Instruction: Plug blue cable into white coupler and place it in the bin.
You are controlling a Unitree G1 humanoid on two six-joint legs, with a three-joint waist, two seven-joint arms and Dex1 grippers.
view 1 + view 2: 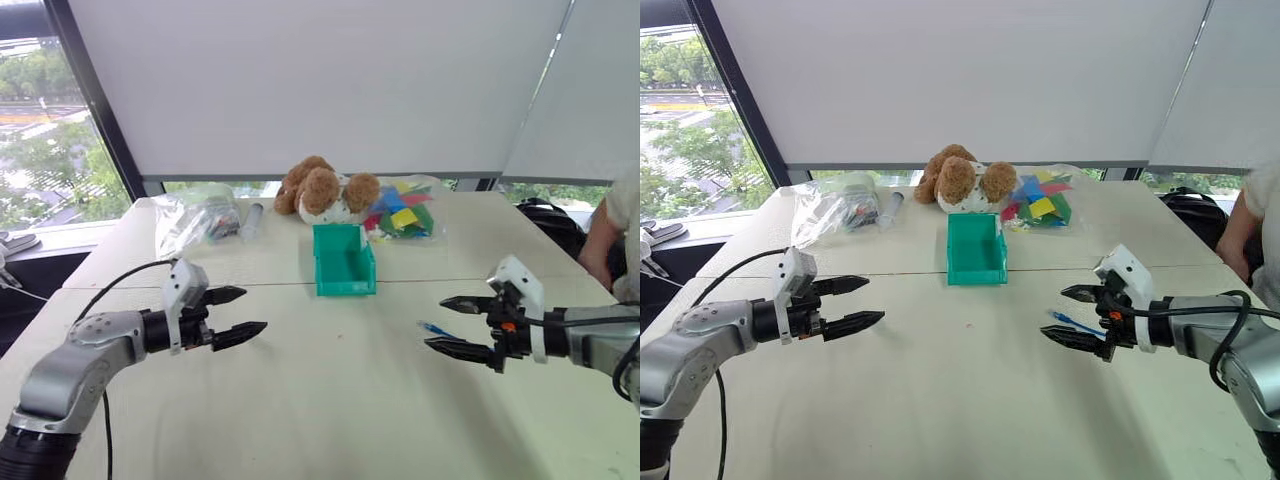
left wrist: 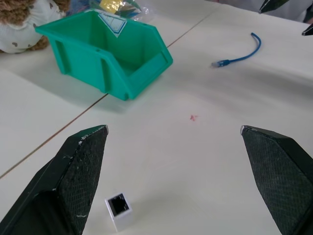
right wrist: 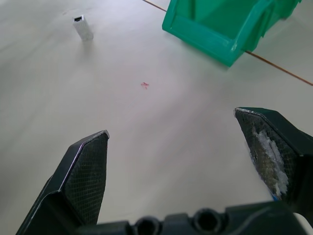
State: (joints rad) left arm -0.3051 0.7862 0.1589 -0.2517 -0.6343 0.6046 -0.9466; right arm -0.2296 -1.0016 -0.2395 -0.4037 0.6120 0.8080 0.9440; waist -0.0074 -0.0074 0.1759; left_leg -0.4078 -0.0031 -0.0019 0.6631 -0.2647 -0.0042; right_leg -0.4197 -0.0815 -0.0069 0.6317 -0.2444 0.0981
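Both grippers hover above the table [image 1: 330,400], jaws spread wide and holding nothing. The left gripper [image 1: 236,314] and right gripper [image 1: 456,325] point toward each other. The blue cable [image 2: 239,55] lies flat on the table near the right gripper. The white coupler [image 2: 118,211] stands upright below the left gripper. The bin [image 1: 343,260] sits empty between them, farther back, before a plush dog [image 1: 325,190].

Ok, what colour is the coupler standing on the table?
White coupler, dark port facing up; clearest in the left wrist view.
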